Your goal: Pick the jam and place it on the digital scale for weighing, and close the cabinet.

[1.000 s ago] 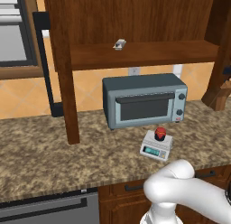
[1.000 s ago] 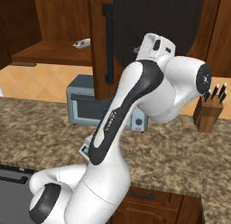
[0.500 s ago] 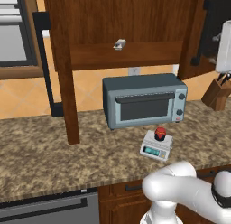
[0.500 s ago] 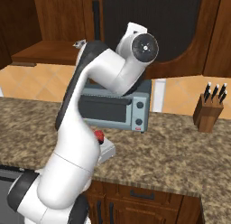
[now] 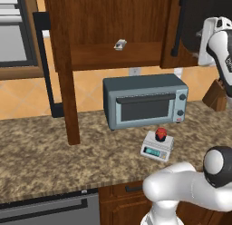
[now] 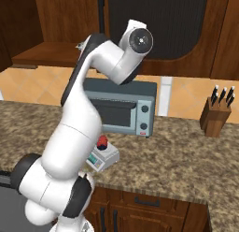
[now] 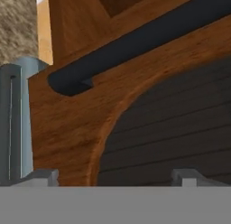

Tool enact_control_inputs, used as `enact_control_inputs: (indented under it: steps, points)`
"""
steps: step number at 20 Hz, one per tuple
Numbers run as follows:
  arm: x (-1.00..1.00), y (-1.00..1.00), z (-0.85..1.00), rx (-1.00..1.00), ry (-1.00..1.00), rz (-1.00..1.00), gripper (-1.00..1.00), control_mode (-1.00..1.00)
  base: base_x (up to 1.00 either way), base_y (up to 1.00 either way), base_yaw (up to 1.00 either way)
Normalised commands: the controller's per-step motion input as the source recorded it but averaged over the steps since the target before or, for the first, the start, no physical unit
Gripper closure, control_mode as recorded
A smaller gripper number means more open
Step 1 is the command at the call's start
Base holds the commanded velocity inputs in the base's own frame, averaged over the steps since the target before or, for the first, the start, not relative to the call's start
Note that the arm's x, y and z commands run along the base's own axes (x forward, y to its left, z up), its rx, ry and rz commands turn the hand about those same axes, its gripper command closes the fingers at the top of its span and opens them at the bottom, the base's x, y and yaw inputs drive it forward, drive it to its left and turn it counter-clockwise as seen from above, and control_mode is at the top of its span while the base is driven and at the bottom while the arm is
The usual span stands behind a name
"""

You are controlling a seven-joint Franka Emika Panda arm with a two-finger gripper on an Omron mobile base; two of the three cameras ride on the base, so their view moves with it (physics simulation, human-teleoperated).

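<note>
Item 1, jam: a tiny squat jar with red lid and dark body (image 5: 160, 134), standing on top of the small flat light-grey digital scale with a greenish display strip (image 5: 156, 146). Both sit on the speckled brown granite worktop (image 5: 41, 147), just in front of the blue-grey toaster oven (image 5: 145, 100). I judge the weighing half of the task done.

Item 2, cabinet: a large dark-brown wooden wall cabinet (image 5: 108, 29); its left door (image 5: 59, 56) stands edge-on to me, swung out, and its right door with dark arched panel (image 6: 158, 25) is also out from the frame. A small grey-white boxy item (image 5: 120, 44) lies on the shelf inside.

Item 3, pincer: I see its two tips (image 7: 113, 177) set well apart and holding nothing, pressed close against the right door's face. The black vertical bar handle (image 7: 135, 42) lies just beyond the tips; its long axis runs slantwise across the hand view.

Relation that matters: the door face is directly ahead of the pincer, so I judge a push along that line would swing it shut.

View notes: the hand view gives the door contact; the left base view shows the open left door and shelf; the right base view adds a wooden knife block (image 6: 215, 115) at the right.
</note>
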Motion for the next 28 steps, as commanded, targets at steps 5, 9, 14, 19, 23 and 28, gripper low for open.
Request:
enact_control_inputs:
  steps: [5,9,14,19,23,28]
  points:
    - [0.99,-0.03,-0.47,0.00,-0.02,0.00,-1.00,-1.00,0.00,0.00,0.00]
    - [0.86,0.00,-0.60,0.00,-0.04,-0.01,-1.00,-1.00,0.00,0.00,0.00]
    - [-0.86,0.04,-0.64,-0.02,-0.21,-0.01,-1.00,-1.00,0.00,0.00,0.00]
    - [-0.98,0.07,-0.17,0.00,-0.03,-0.02,-1.00,-1.00,0.00,0.00,0.00]
    - [-0.79,0.00,0.00,0.00,-0.01,0.00,-1.00,-1.00,0.00,0.00,0.00]
    - [-0.86,0.01,0.00,0.00,-0.08,0.00,-1.00,-1.00,0.00,0.00,0.00]
